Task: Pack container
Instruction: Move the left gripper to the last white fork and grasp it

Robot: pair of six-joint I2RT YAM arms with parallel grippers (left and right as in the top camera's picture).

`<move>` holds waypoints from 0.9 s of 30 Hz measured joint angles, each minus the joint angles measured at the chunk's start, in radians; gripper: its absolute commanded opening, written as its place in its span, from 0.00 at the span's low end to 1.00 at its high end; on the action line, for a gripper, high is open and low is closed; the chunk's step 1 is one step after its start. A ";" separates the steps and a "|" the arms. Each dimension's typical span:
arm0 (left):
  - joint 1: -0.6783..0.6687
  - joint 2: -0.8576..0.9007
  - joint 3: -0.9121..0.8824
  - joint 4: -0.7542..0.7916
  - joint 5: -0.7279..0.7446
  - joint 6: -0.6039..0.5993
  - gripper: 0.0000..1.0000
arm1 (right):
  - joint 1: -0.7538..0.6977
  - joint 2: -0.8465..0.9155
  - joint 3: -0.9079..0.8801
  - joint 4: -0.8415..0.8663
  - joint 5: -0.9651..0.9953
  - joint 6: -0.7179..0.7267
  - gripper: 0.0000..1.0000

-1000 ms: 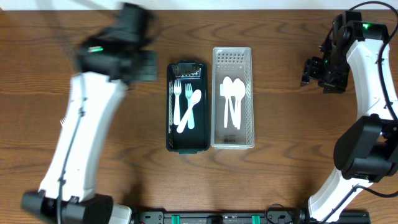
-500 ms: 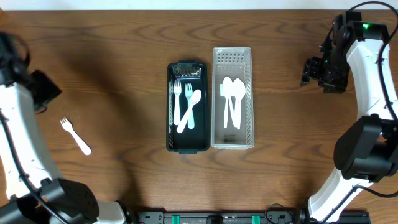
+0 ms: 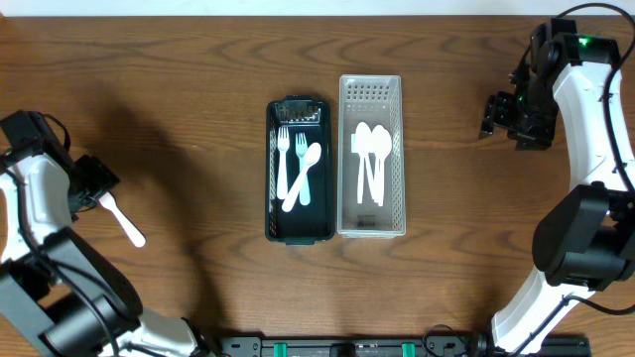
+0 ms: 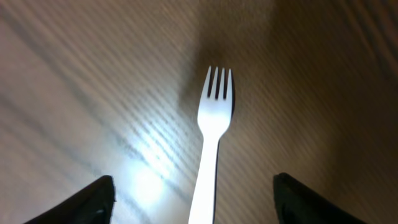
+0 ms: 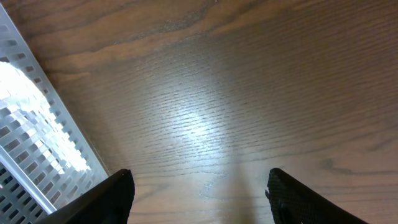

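Observation:
A white plastic fork (image 3: 123, 222) lies on the wooden table at the far left; in the left wrist view (image 4: 212, 134) it lies between my open fingers, tines pointing away. My left gripper (image 3: 96, 186) is open over the fork's tine end. A dark green container (image 3: 298, 230) at the centre holds two white forks (image 3: 284, 157) and a pale spoon (image 3: 308, 171). A white perforated basket (image 3: 371, 91) beside it holds several white spoons (image 3: 371, 159). My right gripper (image 3: 493, 114) is open and empty at the far right, with the basket's edge (image 5: 37, 149) in its view.
The table (image 3: 198, 79) is dark brown wood. The two containers stand side by side in the middle. Bare wood (image 5: 236, 93) lies under the right gripper.
My left arm swung from beside the green container out to the far left and came down over the lone fork. The right arm has not moved.

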 measured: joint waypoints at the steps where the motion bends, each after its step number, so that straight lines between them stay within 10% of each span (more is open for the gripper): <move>1: 0.000 0.016 0.000 0.011 0.002 0.000 0.77 | 0.000 0.000 0.000 -0.002 0.000 0.000 0.71; 27: 0.035 0.213 0.003 0.113 0.063 0.037 0.77 | 0.000 0.000 0.000 -0.018 0.000 0.000 0.72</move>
